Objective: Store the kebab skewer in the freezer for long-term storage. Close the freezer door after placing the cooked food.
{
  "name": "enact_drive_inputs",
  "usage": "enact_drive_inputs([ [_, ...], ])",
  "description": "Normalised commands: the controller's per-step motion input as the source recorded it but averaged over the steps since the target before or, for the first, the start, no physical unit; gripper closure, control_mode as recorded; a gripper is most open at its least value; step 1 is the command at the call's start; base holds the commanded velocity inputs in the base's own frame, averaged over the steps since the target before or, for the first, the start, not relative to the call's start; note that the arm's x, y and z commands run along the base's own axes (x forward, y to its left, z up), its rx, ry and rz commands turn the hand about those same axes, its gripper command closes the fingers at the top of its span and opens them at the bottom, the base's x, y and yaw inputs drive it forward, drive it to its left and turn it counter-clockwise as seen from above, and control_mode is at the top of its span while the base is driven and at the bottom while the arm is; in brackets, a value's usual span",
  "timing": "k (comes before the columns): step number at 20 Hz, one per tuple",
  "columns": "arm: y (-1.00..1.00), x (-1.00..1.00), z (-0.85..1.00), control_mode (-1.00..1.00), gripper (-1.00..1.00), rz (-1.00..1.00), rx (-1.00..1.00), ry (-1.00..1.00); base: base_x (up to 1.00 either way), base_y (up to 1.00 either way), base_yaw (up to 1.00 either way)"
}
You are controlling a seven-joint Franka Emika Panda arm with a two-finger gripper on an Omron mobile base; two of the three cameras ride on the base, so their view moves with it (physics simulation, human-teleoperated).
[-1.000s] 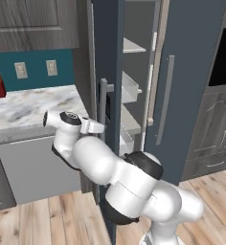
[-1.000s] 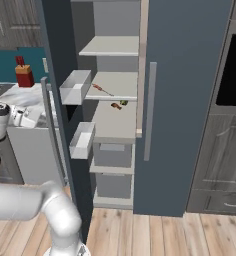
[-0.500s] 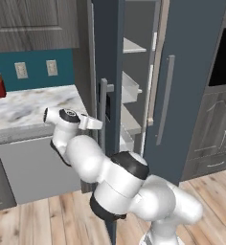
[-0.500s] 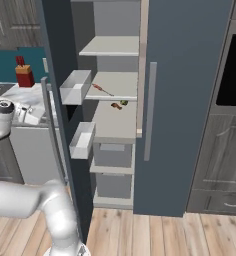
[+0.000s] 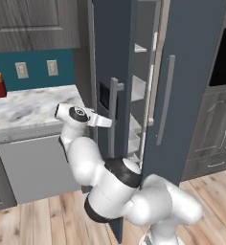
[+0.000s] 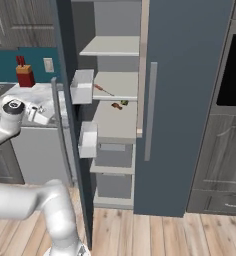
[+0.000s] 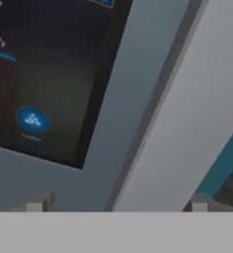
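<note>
The freezer [image 6: 121,125] stands with its left door swung out, showing pale grey shelves. On a middle shelf lies the kebab skewer [image 6: 105,90], a thin reddish stick with small brown chunks just below and to its right. The freezer door [image 5: 99,57] shows edge-on, with its black control panel [image 7: 44,74] and long grey handle [image 5: 112,115]. My gripper [image 5: 109,122] is at the door's outer face by the handle and is open. In the hand view the grey handle [image 7: 187,113] runs diagonally between the spread fingertips [image 7: 37,202]; nothing is held.
The plain slate-blue right door [image 6: 190,100] is shut. A marble counter [image 5: 28,103] with a red knife block [image 6: 24,75] runs to the left, above a grey dishwasher front [image 5: 33,167]. A dark oven [image 6: 232,65] and cabinets stand to the right. Below is wood floor.
My hand has moved right, closer to the freezer door's handle. The door itself has swung slightly towards closed; the skewer has not shifted.
</note>
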Motion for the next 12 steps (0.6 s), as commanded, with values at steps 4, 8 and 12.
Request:
enact_drive_inputs([
  [4,-0.95,0.0,0.0,-1.0,-1.0,0.18,0.1,0.0,0.0,0.0,0.0],
  [8,-0.81,0.0,0.0,-1.0,-1.0,0.22,0.14,0.0,0.0,0.0,0.0],
  [12,-0.73,0.03,0.0,-1.0,-1.0,0.27,0.19,0.04,0.0,0.0,0.0],
])
